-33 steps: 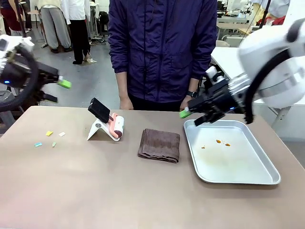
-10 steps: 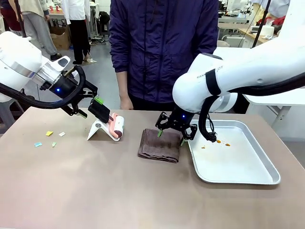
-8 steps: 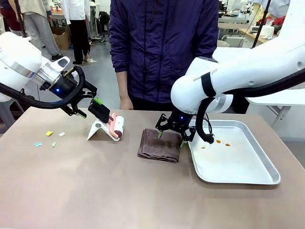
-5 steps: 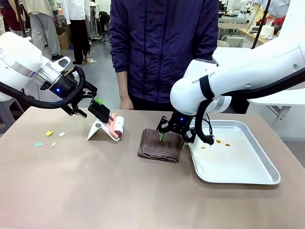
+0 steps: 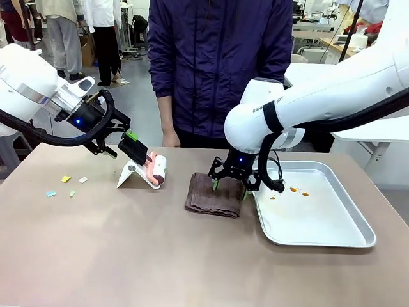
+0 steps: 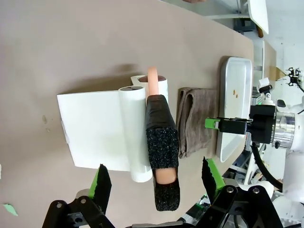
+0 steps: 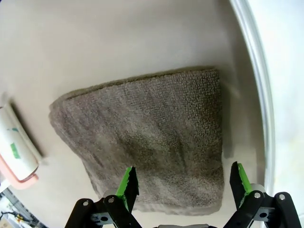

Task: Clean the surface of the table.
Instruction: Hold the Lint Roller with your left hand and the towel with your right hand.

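The table [image 5: 128, 256] spans the whole foreground, a rigid, smooth matte top. We judge it is nothing to grasp, only to work over with a tool. A few paper scraps [image 5: 66, 179] lie on it at its left. Our left gripper [image 5: 123, 144] stands spread wide astride the black handle [image 5: 135, 148] of the lint roller [image 5: 157, 170], which leans on its white stand [image 5: 130, 174]. The handle looks stiff, light and rough-wrapped, so we think a pinch across its middle would hold well. Our right gripper [image 5: 230, 188] is likewise spread wide over the folded brown cloth [image 5: 208, 199], which lies just beside the metal tray [image 5: 323, 245]. We cannot tell if the pads touch it. The cloth looks soft and limp, so we would press down and pinch through the folds near one edge, lest a single layer peel away.
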Action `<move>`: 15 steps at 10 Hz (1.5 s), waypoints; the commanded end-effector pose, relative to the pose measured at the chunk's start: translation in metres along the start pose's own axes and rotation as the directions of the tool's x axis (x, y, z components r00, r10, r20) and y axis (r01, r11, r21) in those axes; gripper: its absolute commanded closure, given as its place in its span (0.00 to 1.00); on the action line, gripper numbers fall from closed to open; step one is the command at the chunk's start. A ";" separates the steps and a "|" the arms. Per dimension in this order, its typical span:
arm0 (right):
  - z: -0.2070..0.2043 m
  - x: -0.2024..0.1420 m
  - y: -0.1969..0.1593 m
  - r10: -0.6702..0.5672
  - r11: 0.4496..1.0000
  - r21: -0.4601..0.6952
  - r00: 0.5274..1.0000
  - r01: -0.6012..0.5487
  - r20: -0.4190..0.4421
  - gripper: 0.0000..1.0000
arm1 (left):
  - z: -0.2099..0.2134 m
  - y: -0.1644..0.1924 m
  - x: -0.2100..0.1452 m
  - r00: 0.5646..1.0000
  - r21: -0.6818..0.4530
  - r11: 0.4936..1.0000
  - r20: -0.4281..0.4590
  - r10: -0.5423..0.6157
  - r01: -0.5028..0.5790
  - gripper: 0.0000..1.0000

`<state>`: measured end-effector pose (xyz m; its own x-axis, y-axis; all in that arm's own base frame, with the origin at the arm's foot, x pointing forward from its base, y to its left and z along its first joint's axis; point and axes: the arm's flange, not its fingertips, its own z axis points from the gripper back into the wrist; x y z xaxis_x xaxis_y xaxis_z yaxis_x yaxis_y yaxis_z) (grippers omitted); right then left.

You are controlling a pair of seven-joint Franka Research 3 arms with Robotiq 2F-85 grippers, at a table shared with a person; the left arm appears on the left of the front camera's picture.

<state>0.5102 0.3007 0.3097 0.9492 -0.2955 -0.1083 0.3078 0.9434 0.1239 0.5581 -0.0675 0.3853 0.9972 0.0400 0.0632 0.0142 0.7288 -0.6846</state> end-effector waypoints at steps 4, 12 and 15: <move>-0.007 0.008 0.011 -0.031 0.997 -0.073 1.000 0.031 0.003 0.00 | -0.006 -0.004 0.008 0.999 -0.034 0.999 0.006 -0.033 0.033 0.00; -0.010 0.009 0.010 0.006 0.998 -0.056 1.000 -0.006 0.000 0.97 | -0.006 -0.005 0.007 0.994 -0.043 0.993 0.034 -0.104 0.106 0.96; -0.011 0.009 0.010 0.003 0.999 -0.052 1.000 -0.003 -0.004 1.00 | -0.004 -0.003 0.006 0.992 -0.041 0.992 0.041 -0.116 0.118 1.00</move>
<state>0.5186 0.3076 0.3059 0.9523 -0.2838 -0.1127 0.2948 0.9506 0.0974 0.5655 -0.0741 0.3865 0.9900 -0.0146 0.1405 0.1088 0.7136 -0.6921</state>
